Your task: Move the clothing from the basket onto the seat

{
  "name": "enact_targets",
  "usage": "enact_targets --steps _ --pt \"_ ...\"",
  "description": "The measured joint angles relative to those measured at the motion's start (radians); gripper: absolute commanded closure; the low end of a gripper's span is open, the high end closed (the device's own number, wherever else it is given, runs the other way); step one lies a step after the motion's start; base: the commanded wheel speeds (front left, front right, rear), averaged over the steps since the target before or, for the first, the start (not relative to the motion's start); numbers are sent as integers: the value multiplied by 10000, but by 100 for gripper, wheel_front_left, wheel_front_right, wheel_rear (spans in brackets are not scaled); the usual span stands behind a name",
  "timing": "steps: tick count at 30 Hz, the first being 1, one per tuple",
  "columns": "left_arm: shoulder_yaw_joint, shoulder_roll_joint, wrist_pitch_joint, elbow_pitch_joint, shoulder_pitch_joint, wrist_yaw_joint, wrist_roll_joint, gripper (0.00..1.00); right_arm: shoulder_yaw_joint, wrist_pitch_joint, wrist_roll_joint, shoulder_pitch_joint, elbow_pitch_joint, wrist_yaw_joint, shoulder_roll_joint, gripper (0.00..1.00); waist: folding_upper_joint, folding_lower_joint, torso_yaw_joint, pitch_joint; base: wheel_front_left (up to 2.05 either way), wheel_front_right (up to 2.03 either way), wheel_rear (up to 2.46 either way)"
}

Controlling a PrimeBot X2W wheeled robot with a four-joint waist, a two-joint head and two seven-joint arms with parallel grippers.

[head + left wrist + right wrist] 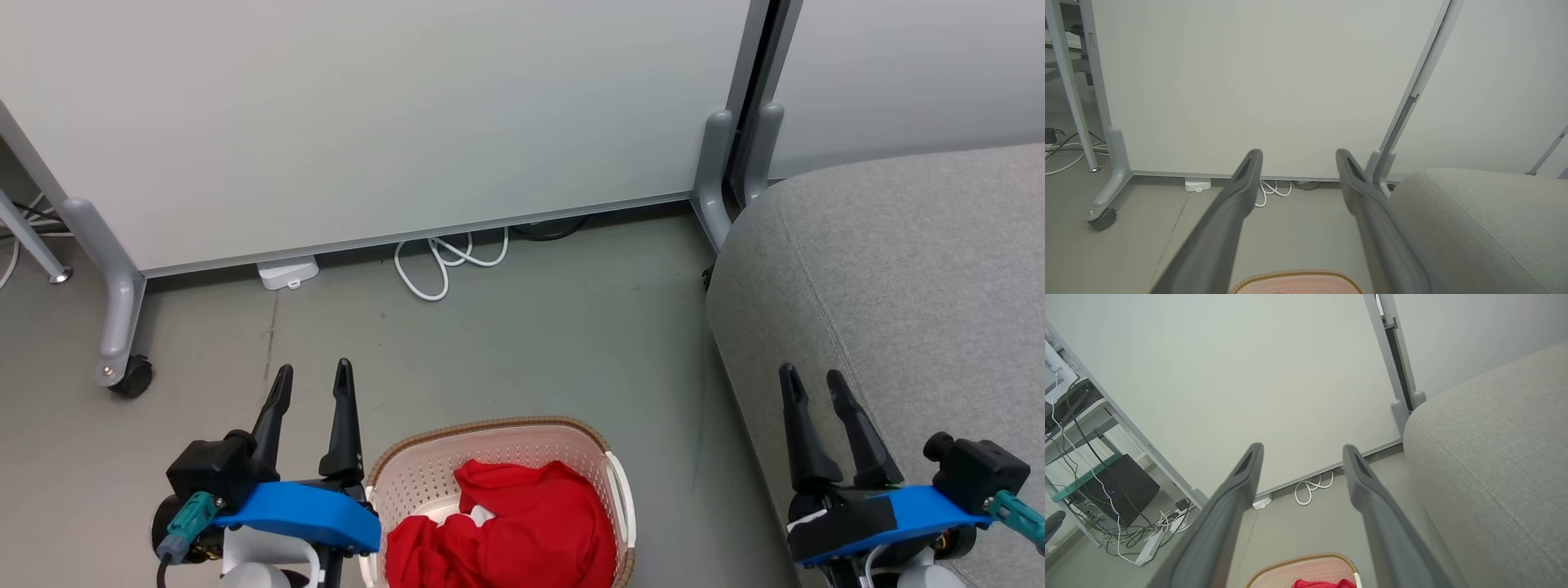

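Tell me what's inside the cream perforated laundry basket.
Crumpled bright red fabric clothing lies heaped in the cream perforated plastic basket. Whatever lies beneath the fabric is covered.

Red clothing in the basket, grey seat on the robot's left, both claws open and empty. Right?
No: the head view shows the seat on the robot's right. The clothing is in the basket, and the left claw and right claw are open and empty.

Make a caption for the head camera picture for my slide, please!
Open left gripper and open right gripper either side of the basket of red clothing, grey seat at right.
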Motion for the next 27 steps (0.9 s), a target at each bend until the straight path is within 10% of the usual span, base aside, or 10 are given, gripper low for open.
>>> enact_targets --steps 27 --pt "-169 -2 -579 81 -48 -19 2142 0 267 -562 -2245 -1 -128 2 -10 0 0 0 106 -19 0 0 0"
